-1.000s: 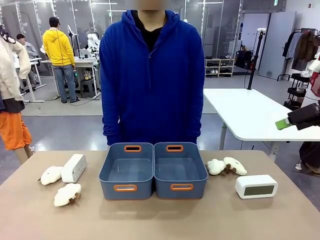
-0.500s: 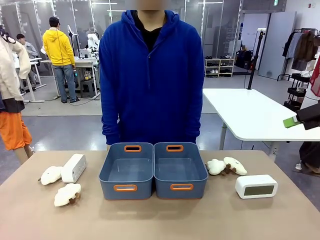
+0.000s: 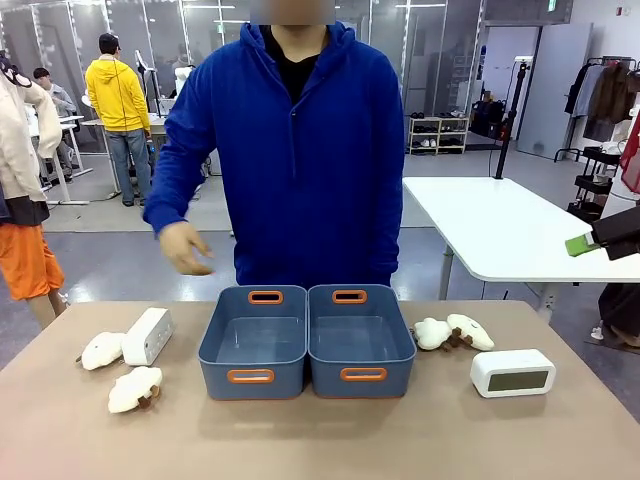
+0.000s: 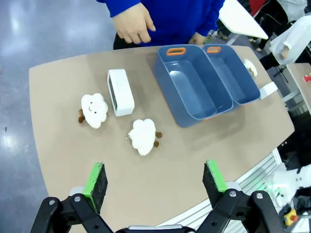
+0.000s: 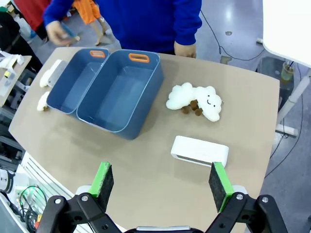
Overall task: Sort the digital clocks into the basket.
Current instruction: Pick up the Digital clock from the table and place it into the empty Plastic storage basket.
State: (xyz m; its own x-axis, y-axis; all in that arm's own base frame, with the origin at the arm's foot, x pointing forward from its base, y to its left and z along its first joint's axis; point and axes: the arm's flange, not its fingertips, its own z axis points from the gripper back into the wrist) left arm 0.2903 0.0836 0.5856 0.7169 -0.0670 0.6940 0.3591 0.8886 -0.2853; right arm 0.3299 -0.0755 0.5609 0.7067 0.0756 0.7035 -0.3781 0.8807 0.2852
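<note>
We judge the digital clocks [image 3: 512, 373] light, stiff, slick plastic shells, best pinched across their narrow depth; our left fingers [image 4: 97, 180] and right fingers [image 5: 219, 185] hang spread, empty

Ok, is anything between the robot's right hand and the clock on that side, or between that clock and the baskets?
Nothing visible. The open right hand hangs over the table with only air down to the clock. The pair of plush toys lies just off the clock's line to the nearer basket.
</note>
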